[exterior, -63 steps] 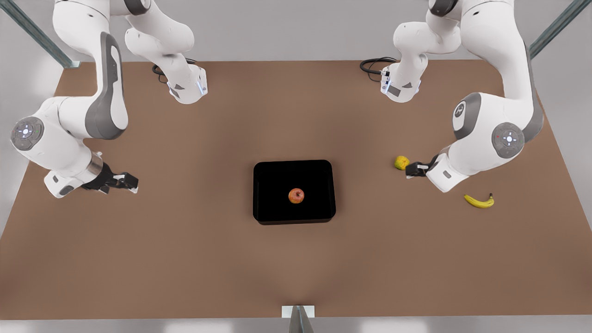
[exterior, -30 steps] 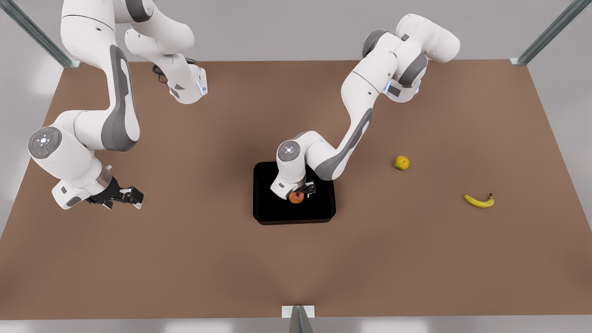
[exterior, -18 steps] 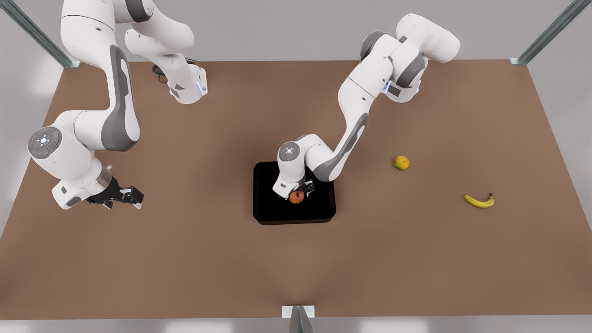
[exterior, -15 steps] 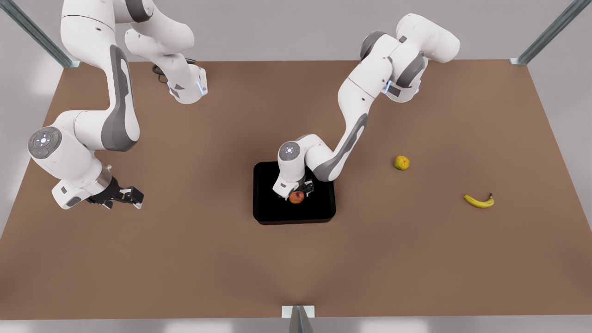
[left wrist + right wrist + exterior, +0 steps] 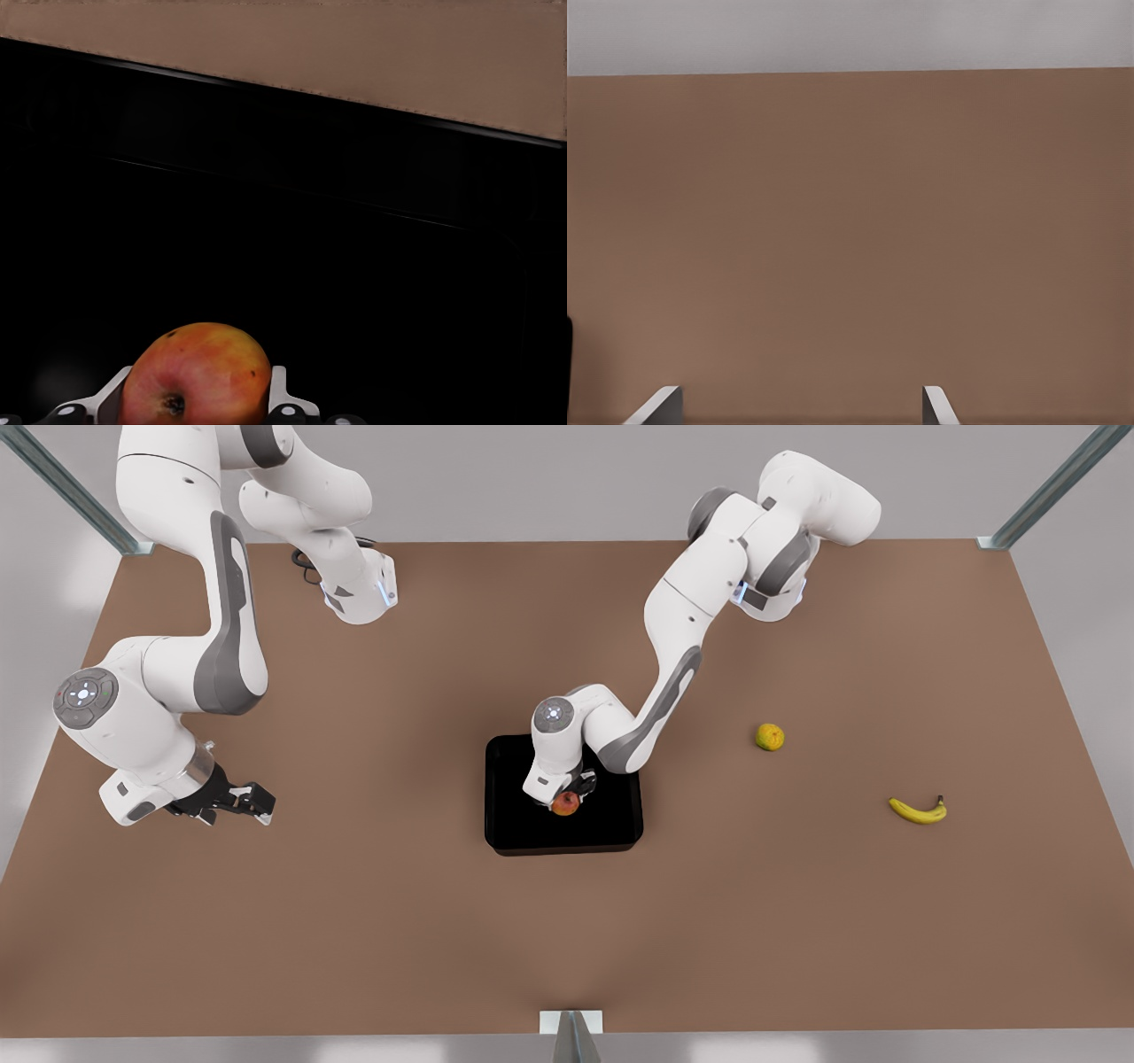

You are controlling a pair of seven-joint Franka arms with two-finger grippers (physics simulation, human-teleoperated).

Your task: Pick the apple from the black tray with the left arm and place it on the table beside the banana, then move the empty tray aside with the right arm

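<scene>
The left end effector (image 5: 567, 794) pinches the apple (image 5: 565, 803) inside the black tray (image 5: 611, 828); the right end effector (image 5: 252, 797), fingers spread and empty, waits at nine o'clock over the bench (image 5: 372, 921).

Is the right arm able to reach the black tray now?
Probably not yet: the left pincer is inside the black tray, around the apple. The right pincer waits open over bare table at the front view's left.
</scene>
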